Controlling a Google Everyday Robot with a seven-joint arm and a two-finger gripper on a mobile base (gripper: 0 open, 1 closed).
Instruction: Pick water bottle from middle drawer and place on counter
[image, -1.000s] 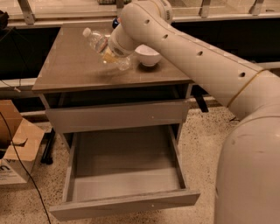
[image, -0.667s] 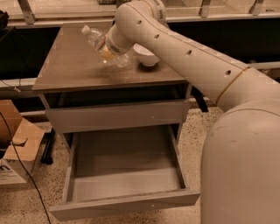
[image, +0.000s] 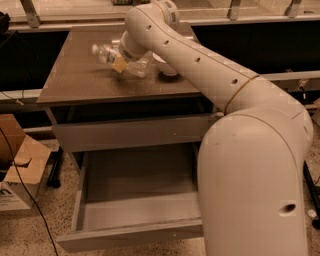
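Your water bottle (image: 104, 52) is out of the drawer and over the back half of the surface (image: 75, 82). It is tilted, with the white cap pointing up and to the left and the ribbed body running down to the right. The tool (image: 122, 61) is opening around the middle of the bottle, and a tan pad lies across the clear plastic. The cap end sticks out to the left of the tool and the base end to its right, close to the glossy top, with a shadow just beneath it.

Just to the right of the bottle sits a white bowl (image: 167, 67), partly hidden behind the arm. Below, the middle drawer (image: 140, 185) stands pulled out, its grey floor showing. A cardboard box (image: 20, 167) sits on the floor to the left of the cabinet.

Compared with a second ago, the bottle is lower and nearer the surface. It is still at much the same tilt and in the same spot beside the bowl.
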